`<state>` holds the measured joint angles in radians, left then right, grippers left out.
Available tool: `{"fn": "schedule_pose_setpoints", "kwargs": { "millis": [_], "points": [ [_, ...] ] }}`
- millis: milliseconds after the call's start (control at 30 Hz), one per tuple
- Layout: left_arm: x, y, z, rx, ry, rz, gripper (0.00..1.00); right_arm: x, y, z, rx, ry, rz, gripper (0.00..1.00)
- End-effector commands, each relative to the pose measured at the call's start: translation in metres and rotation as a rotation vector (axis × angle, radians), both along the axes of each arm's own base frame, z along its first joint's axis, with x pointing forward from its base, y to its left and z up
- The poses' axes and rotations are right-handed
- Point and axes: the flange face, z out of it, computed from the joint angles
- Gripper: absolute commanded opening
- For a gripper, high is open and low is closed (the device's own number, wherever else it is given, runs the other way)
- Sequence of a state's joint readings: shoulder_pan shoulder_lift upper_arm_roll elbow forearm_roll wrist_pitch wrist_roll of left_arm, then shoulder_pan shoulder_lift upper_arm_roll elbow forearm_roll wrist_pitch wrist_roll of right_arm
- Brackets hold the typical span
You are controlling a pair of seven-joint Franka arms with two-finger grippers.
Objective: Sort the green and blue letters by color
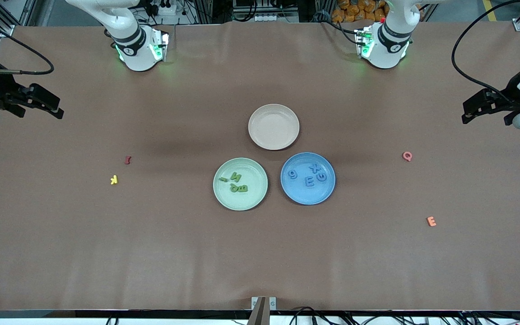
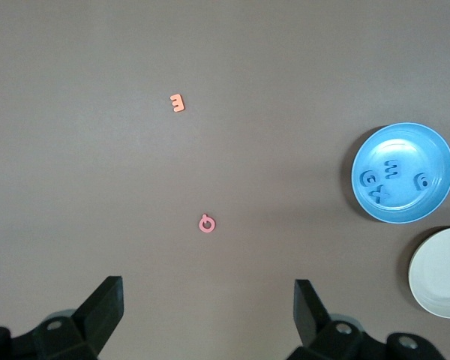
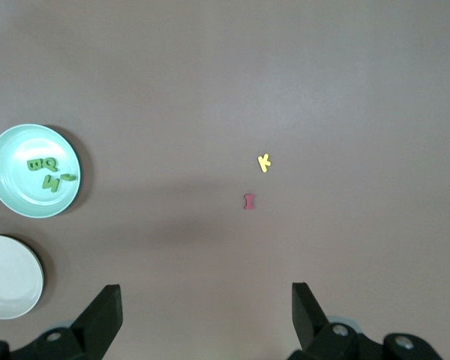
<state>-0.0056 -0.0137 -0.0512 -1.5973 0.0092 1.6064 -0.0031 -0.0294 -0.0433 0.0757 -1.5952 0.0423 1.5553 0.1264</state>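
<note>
The brown surface carries three plates grouped near its middle, and the white plate serves as the landmark. The blue plate lies just nearer the front camera than the white plate, toward the left arm's end, and holds the blue letters. The green plate sits beside the blue one, toward the right arm's end, and holds the green letters.

The left gripper hangs over the surface's left-arm end, well apart from the white plate, jaws wide and empty. The right gripper hangs over the right-arm end, jaws likewise wide and empty.

Stray letters lie well away from the white plate: a pink Q and an orange E toward the left arm's end, a red I and a yellow K toward the right arm's end.
</note>
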Motion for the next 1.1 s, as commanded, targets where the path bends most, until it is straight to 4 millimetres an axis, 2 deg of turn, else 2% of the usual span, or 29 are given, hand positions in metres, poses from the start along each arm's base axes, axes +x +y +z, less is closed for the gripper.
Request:
{"fn": "schedule_pose_setpoints", "kwargs": {
  "millis": [0, 267, 534, 1067],
  "points": [
    [0.002, -0.001, 0.004, -0.022, -0.005, -0.003, 1.00, 0.000, 0.001, -0.012, -0.015, 0.000, -0.001, 1.00],
    [0.003, -0.001, 0.002, -0.022, -0.002, -0.001, 1.00, 0.003, -0.001, -0.017, -0.030, -0.001, -0.001, 1.00],
    [0.003, -0.001, 0.001, -0.022, -0.001, -0.001, 1.00, 0.017, 0.009, -0.016, -0.031, -0.015, 0.008, 1.00],
    [0.002, -0.002, 0.002, -0.022, -0.001, -0.003, 1.00, 0.021, 0.006, -0.018, -0.031, -0.012, 0.005, 1.00]
  ]
}}
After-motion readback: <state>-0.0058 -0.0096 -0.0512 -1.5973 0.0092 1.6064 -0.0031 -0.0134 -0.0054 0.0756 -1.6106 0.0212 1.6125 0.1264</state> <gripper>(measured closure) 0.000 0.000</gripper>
